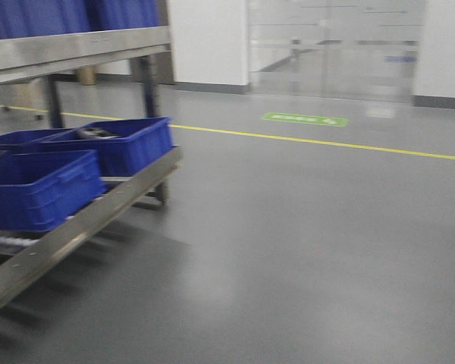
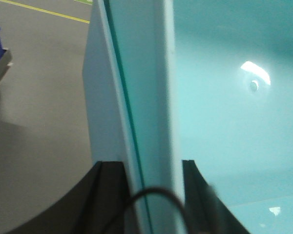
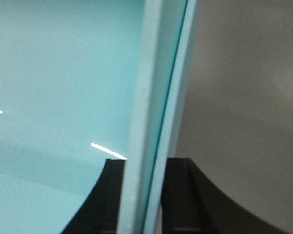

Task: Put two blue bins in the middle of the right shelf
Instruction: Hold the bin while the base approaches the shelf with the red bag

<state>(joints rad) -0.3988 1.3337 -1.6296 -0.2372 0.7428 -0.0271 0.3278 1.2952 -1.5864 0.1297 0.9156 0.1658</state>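
Both wrist views are filled by pale sky-blue bin walls. In the left wrist view my left gripper (image 2: 149, 165) is shut on the upright rim of the blue bins (image 2: 224, 122). One black finger is outside the wall and one inside. A thin dark line runs along the rim between two pale layers, as if one bin sits nested in the other. In the right wrist view my right gripper (image 3: 145, 163) is shut on the opposite rim of the blue bins (image 3: 63, 73), which shows the same double edge. Neither the bins nor the grippers appear in the front view.
A steel shelf rack (image 1: 98, 212) stands at the left, with royal-blue crates (image 1: 42, 186) on its lower level and more on the upper shelf (image 1: 76, 47). Grey floor spreads to the right, crossed by a yellow line (image 1: 318, 142). Glass doors (image 1: 334, 53) are at the back.
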